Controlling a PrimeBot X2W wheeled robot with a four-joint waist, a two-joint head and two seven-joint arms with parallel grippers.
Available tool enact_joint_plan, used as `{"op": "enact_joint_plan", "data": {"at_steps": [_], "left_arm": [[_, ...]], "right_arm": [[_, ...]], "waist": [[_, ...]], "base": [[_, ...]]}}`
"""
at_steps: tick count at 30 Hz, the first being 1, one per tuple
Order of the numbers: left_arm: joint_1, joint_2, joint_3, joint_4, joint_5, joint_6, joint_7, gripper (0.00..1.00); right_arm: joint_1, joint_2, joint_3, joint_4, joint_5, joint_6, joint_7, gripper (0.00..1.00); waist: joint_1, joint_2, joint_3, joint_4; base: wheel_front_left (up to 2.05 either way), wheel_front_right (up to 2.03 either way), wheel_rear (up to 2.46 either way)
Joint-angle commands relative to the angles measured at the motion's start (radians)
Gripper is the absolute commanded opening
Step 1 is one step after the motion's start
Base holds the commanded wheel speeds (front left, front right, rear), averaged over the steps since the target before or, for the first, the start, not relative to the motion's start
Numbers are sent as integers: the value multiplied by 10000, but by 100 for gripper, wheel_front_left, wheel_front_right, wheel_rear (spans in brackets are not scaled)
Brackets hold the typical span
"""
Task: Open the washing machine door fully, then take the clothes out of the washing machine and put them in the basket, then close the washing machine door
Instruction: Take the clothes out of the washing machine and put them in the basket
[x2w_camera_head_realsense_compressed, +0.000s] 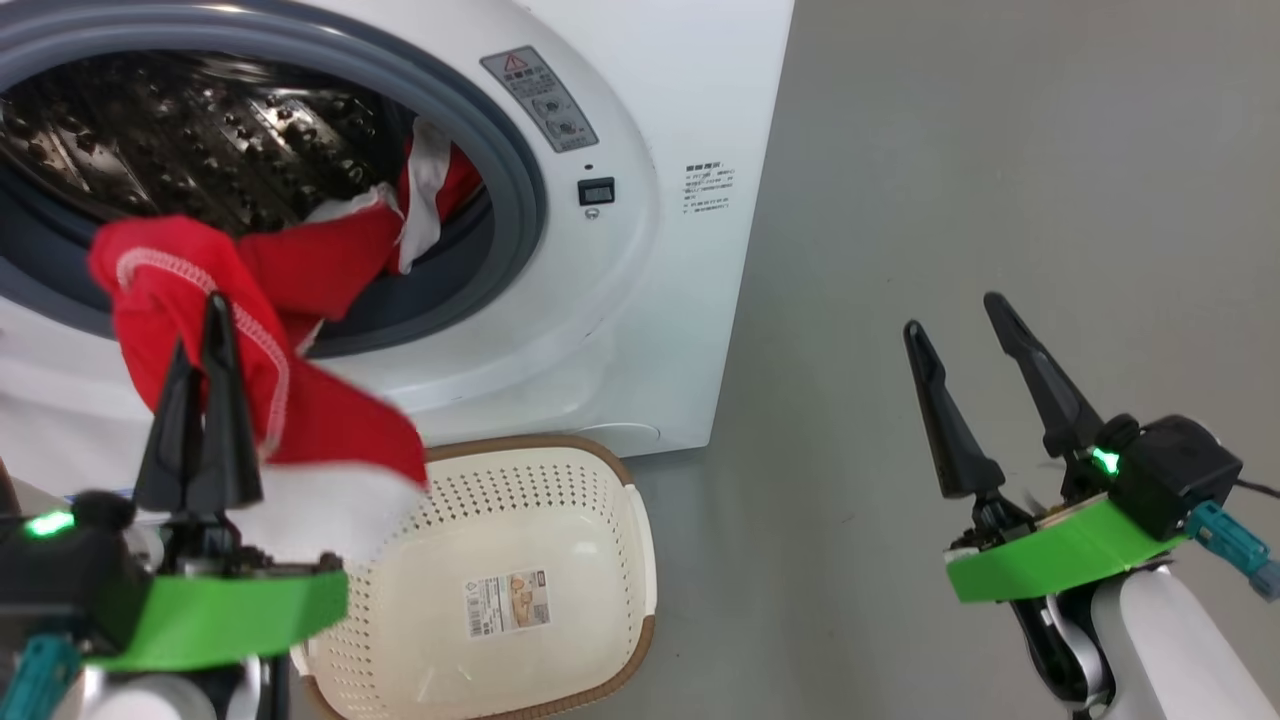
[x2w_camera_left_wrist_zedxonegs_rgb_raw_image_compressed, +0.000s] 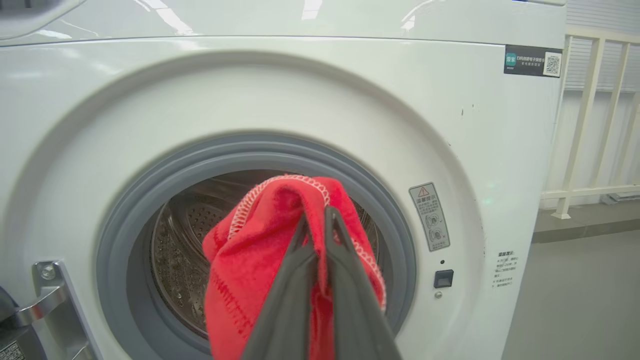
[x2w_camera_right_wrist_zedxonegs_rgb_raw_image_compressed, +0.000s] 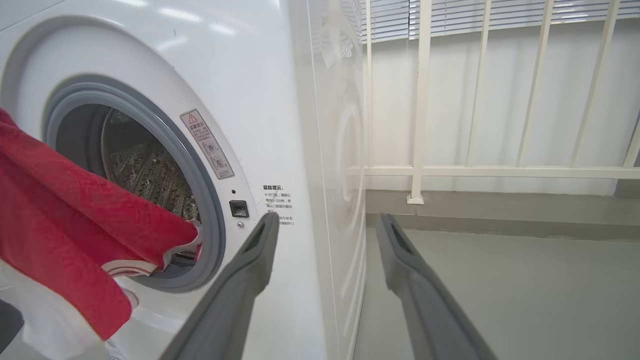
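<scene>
The white washing machine (x2w_camera_head_realsense_compressed: 640, 330) stands with its drum mouth uncovered; the washing machine door is out of view. My left gripper (x2w_camera_head_realsense_compressed: 198, 325) is shut on a fold of the red clothes (x2w_camera_head_realsense_compressed: 300, 400) in front of the grey gasket. The fabric trails back into the drum, where a white band (x2w_camera_head_realsense_compressed: 425, 190) shows. Its lower end hangs over the cream basket (x2w_camera_head_realsense_compressed: 600, 560) on the floor below the opening. The left wrist view shows my left gripper (x2w_camera_left_wrist_zedxonegs_rgb_raw_image_compressed: 316, 216) pinching the red clothes (x2w_camera_left_wrist_zedxonegs_rgb_raw_image_compressed: 250, 260). My right gripper (x2w_camera_head_realsense_compressed: 955, 315) (x2w_camera_right_wrist_zedxonegs_rgb_raw_image_compressed: 326, 219) hangs open over the floor, right of the machine, holding nothing.
Grey floor (x2w_camera_head_realsense_compressed: 950, 150) stretches to the right of the machine. A white railing (x2w_camera_right_wrist_zedxonegs_rgb_raw_image_compressed: 420, 100) and a low kerb stand behind it. A metal hinge bracket (x2w_camera_left_wrist_zedxonegs_rgb_raw_image_compressed: 45, 295) sits at the left of the drum mouth. A latch slot (x2w_camera_head_realsense_compressed: 596, 191) is at the right.
</scene>
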Motion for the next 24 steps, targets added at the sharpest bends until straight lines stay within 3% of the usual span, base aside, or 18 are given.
{"op": "enact_joint_plan", "data": {"at_steps": [1,8,12,24], "left_arm": [[26,253,277,-591,120,75,68,0],[667,193,-11,-2449,576,410,470,0],[846,42,-200,-2678,385,404,698,0],[693,-597,-694,520,-586,66,320,0]], "right_arm": [[88,-46,153,-240,-63,48,-63,100],[145,-99,29,-291,-97,48,-63,100],[96,-97,-34,-327,-115,48,-63,100],[-251,-140,-2,-421,-66,48,-63,100]], "waist": [[0,0,9,6],[0,0,96,53],[0,0,257,106],[0,0,1007,110]], "base": [[0,0,0],[0,0,0],[0,0,0],[0,0,0]]}}
